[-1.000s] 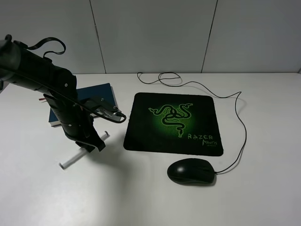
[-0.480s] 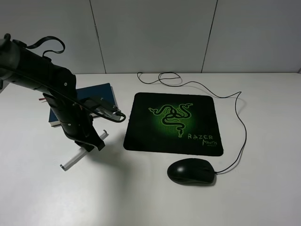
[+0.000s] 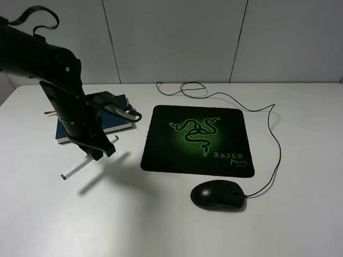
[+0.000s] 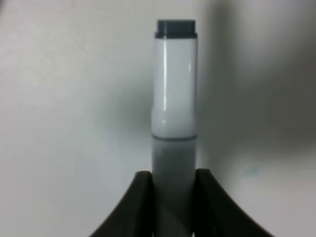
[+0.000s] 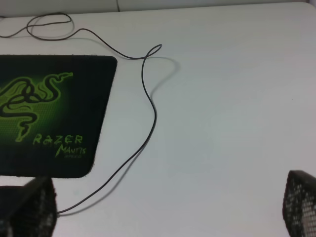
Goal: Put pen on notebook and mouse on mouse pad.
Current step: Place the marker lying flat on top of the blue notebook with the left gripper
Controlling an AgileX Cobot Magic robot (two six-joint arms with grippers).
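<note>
My left gripper is shut on the white pen and holds it slanted in the air, just in front of the teal notebook; its shadow falls on the table below. In the left wrist view the pen sticks out from between the two fingers. The black mouse sits on the table in front of the Razer mouse pad. My right gripper is open over bare table beside the mouse pad; it does not show in the high view.
The mouse's thin black cable runs around the pad's right side and loops at the back of the table. The left arm covers part of the notebook. A white wall stands behind the table.
The left arm has risen, lifting the pen off the table. Mouse and pad have not moved.
</note>
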